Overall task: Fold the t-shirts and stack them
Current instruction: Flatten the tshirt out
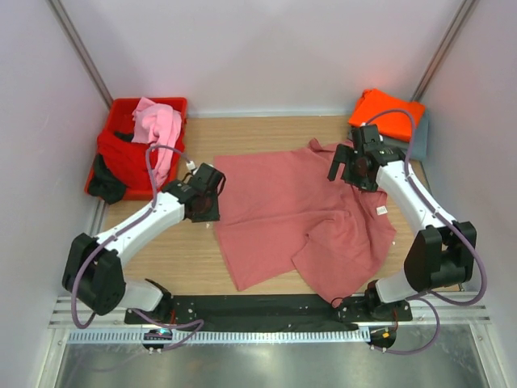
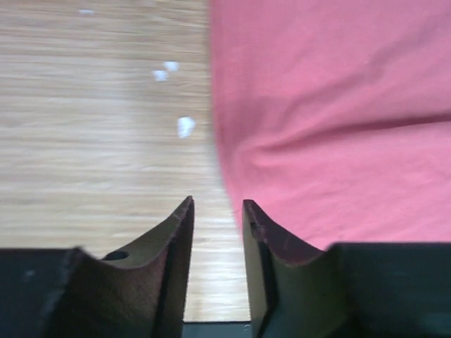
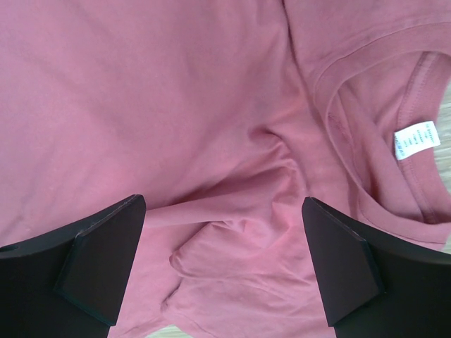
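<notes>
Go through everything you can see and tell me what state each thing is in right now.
salmon-pink t-shirt: spread out, unfolded, wrinkled.
orange t-shirt: folded, far right corner.
light pink t-shirt: crumpled in the crate.
red crate: holding unfolded shirts.
left pincer: narrowly open, empty, at the salmon-pink shirt's left edge.
right pincer: wide open, empty, over the cloth beside the collar.

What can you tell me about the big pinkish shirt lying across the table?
The salmon-pink t-shirt is plain soft cloth, lying sideways on the wooden table, its collar and white label toward the right. The left half lies fairly flat; the near-right part is creased and folded over itself. The left fingers sit at its left edge; the right fingers hang open above the collar area. Neither pair visibly holds it.
</notes>
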